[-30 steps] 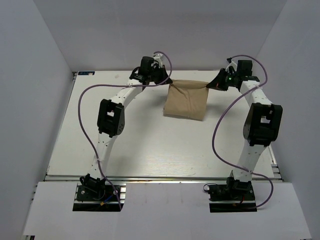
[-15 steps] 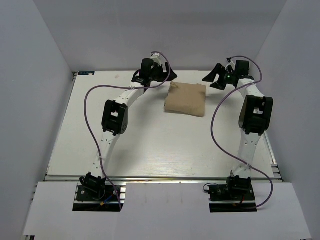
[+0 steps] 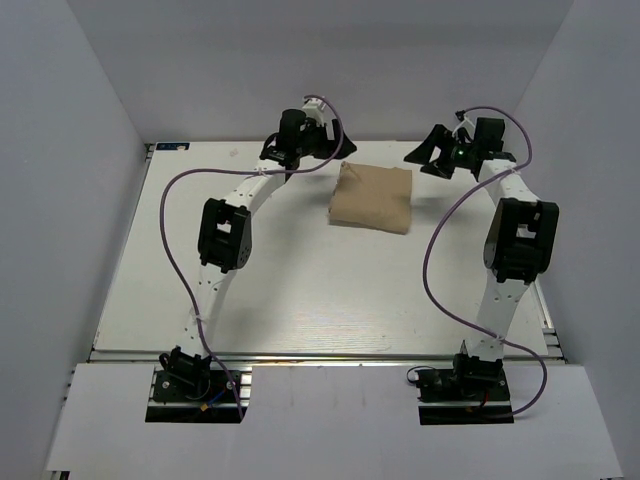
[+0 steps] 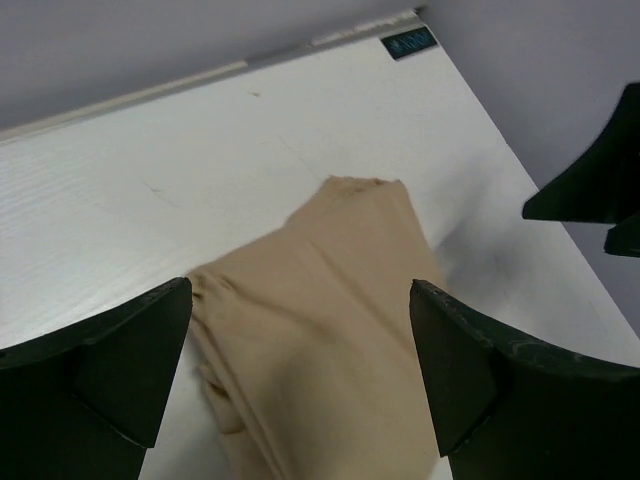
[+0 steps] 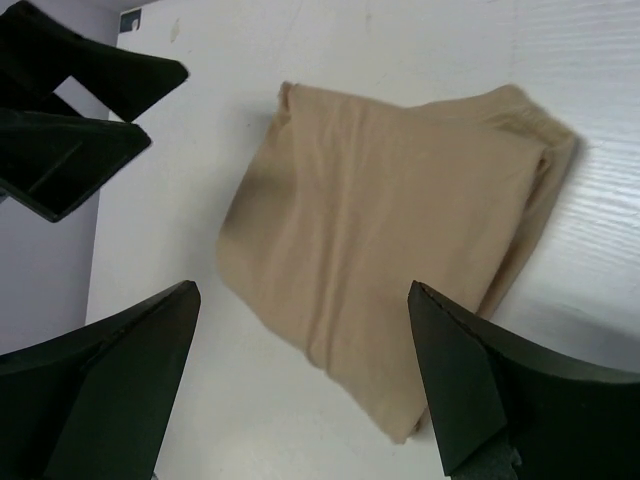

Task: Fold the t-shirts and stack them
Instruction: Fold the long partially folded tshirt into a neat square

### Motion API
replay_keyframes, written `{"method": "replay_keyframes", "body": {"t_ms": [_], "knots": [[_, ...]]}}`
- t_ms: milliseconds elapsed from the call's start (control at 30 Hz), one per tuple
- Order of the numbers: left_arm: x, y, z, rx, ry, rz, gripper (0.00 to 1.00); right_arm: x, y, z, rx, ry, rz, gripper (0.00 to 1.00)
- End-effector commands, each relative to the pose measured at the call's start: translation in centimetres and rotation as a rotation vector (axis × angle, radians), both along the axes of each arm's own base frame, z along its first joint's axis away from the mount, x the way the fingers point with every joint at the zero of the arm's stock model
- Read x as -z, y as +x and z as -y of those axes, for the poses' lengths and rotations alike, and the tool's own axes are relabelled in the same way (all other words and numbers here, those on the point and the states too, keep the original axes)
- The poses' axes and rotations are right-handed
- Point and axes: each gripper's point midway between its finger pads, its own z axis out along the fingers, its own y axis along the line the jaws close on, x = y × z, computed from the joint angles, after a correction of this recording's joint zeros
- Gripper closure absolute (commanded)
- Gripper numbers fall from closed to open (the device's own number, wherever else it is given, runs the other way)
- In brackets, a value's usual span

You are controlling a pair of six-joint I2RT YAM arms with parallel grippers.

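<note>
One tan t-shirt (image 3: 371, 197) lies folded into a small rectangle at the back middle of the white table (image 3: 300, 290). My left gripper (image 3: 332, 152) hovers just off its back left corner, open and holding nothing. My right gripper (image 3: 424, 156) hovers off its back right corner, also open and empty. In the left wrist view the t-shirt (image 4: 320, 330) lies below the wide-apart jaws of the left gripper (image 4: 300, 290), with layered folds along its left edge. In the right wrist view the t-shirt (image 5: 390, 220) lies flat under the right gripper (image 5: 300, 290).
Grey walls close in the table at the back and both sides, near both wrists. A small dark label (image 3: 172, 147) sits at the back left corner. The other arm's black fingers (image 5: 80, 100) show at the upper left of the right wrist view.
Both grippers went from shut on the t-shirt's back corners to open and drew slightly away. The released shirt has settled flat on the table.
</note>
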Motion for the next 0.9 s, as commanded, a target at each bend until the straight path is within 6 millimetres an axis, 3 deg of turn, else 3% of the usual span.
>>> {"method": "replay_keyframes", "body": {"t_ms": [0,33,167,267,400,433,500,533,567,600,633,700,733,767,867], "knots": [[-5.6,-5.1,3.7,0.166,-0.018,0.066,0.00,-2.5,-1.9,-2.1,-0.077,0.007,0.087,0.10],[-5.3,-5.2,3.6,0.166,-0.012,0.050,0.00,-2.4,-2.3,-2.4,-0.089,0.011,0.082,0.10],[-0.9,-8.1,4.5,0.224,0.052,-0.053,0.00,-0.8,-3.5,-3.6,-0.131,0.040,0.044,0.10],[2.3,-9.6,5.0,0.235,0.083,-0.118,0.00,1.7,-4.8,-4.9,-0.155,0.115,-0.027,0.10],[7.7,-11.7,3.6,0.248,0.159,-0.233,0.00,4.4,-5.8,-5.6,-0.134,0.143,-0.060,0.10],[9.9,-12.9,3.0,0.249,0.184,-0.292,0.00,5.5,-6.0,-5.6,-0.130,0.148,-0.095,0.10],[10.6,-13.9,2.3,0.262,0.212,-0.302,0.00,7.1,-7.1,-5.9,-0.136,0.170,-0.156,0.10],[12.2,-15.0,1.4,0.248,0.239,-0.342,0.00,9.1,-8.3,-5.7,-0.108,0.155,-0.204,0.10],[12.5,-15.6,1.0,0.248,0.246,-0.358,0.00,9.8,-8.7,-5.5,-0.097,0.150,-0.222,0.10],[14.1,-17.1,0.2,0.249,0.263,-0.399,0.00,10.5,-9.6,-5.4,-0.091,0.142,-0.237,0.10],[12.6,-17.2,0.3,0.257,0.240,-0.358,0.00,11.0,-10.0,-5.4,-0.083,0.134,-0.245,0.10],[12.2,-18.3,0.0,0.273,0.223,-0.343,0.00,12.8,-11.9,-5.0,-0.062,0.117,-0.295,0.10],[13.3,-19.8,-0.6,0.285,0.228,-0.374,0.00,13.1,-12.8,-6.2,-0.086,0.112,-0.309,0.10],[12.3,-20.2,-0.8,0.285,0.221,-0.357,0.00,14.3,-14.6,-6.4,-0.090,0.115,-0.340,0.10],[13.5,-22.8,-1.8,0.305,0.253,-0.395,0.00,13.8,-16.8,-7.2,-0.108,0.107,-0.327,0.10]]}}
